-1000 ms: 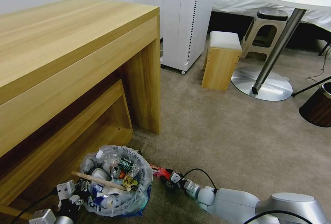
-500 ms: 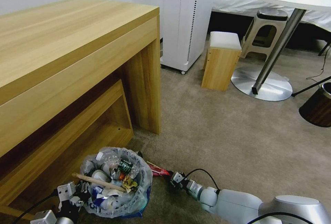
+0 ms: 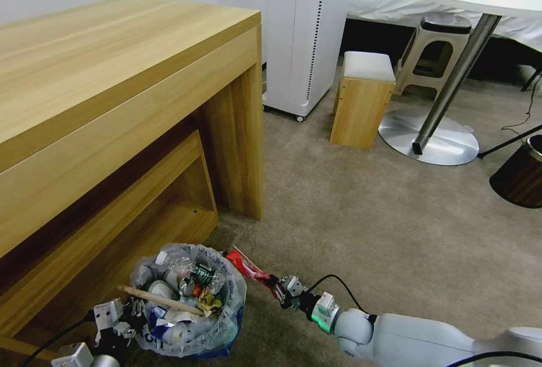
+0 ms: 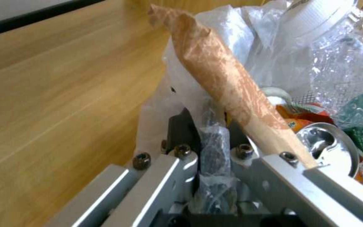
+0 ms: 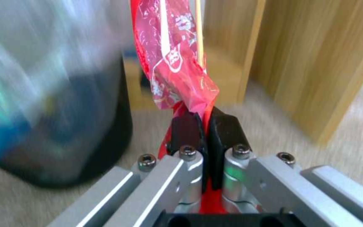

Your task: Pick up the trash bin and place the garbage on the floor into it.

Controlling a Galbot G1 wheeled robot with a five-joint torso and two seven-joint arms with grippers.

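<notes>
Crinkly red wrapper (image 5: 171,60) pinched in right hand (image 5: 202,126); left hand (image 4: 209,138) clamps bag-lined trash bin (image 3: 226,333) rim.

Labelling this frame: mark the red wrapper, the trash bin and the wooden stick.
red wrapper (image 5: 169,56): right wrist view, printed middle.
trash bin (image 3: 231,293): head view, bag-covered rim.
wooden stick (image 3: 161,297): head view, mid-shaft across the bin.
</notes>
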